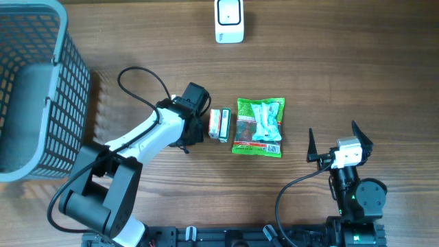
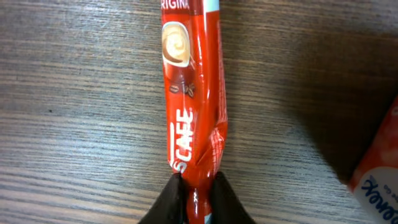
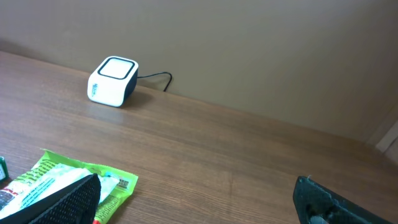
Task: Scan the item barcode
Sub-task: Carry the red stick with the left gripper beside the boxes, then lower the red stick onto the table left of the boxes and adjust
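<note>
A red Nescafe coffee sachet (image 2: 191,93) lies lengthwise on the wooden table in the left wrist view. My left gripper (image 2: 198,194) is shut on its near end, and the foil is crumpled just above the pads. From overhead the left gripper (image 1: 194,127) sits just left of two small packs (image 1: 219,125), and the sachet is hidden under it. The white barcode scanner (image 1: 229,20) stands at the table's far edge, also in the right wrist view (image 3: 112,81). My right gripper (image 1: 334,134) rests open and empty at the front right.
A green snack bag (image 1: 259,127) with a barcode at its corner lies right of the small packs. A grey mesh basket (image 1: 34,89) fills the left side. A pink-red pack (image 2: 379,168) lies close to the right of the sachet.
</note>
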